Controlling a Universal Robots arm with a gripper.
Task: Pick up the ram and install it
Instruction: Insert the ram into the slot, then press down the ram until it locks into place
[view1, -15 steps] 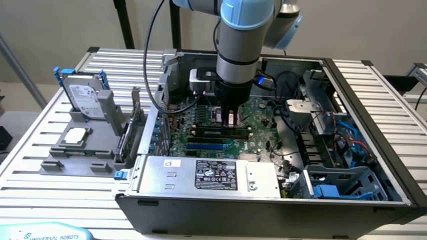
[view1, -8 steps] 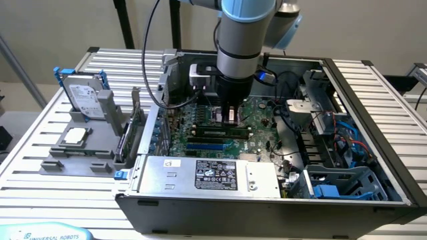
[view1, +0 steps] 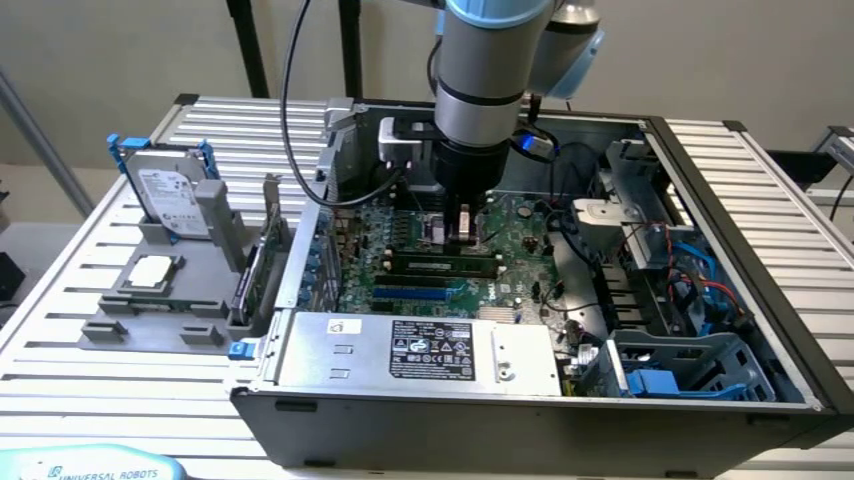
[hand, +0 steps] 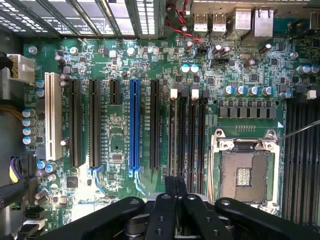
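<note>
The robot arm (view1: 491, 70) reaches down into an open computer case (view1: 534, 400) on a slatted metal table (view1: 80, 330), its gripper (view1: 463, 228) poised low over the motherboard (view1: 521, 225). A ram (view1: 435, 267) stick — long, dark, with a pale label — lies seated across the board at about six o'clock from the gripper in the exterior view, just above a blue slot (view1: 420, 292). Whether the fingers grip anything cannot be told; in the wrist view the gripper (hand: 175, 192) shows its black linkage drawn together over the memory slots (hand: 187, 132), with a thin dark edge between the tips. The empty processor socket (hand: 244, 172) sits beside those slots, and a long blue expansion slot (hand: 134, 125) stands among black ones.

Outside the case, toward nine o'clock of it in the exterior view, a grey fixture (view1: 167, 295) holds a hard drive (view1: 174, 195) upright in a blue frame and a processor (view1: 147, 272) lying flat. The power supply (view1: 414, 350) fills the case's near edge.
</note>
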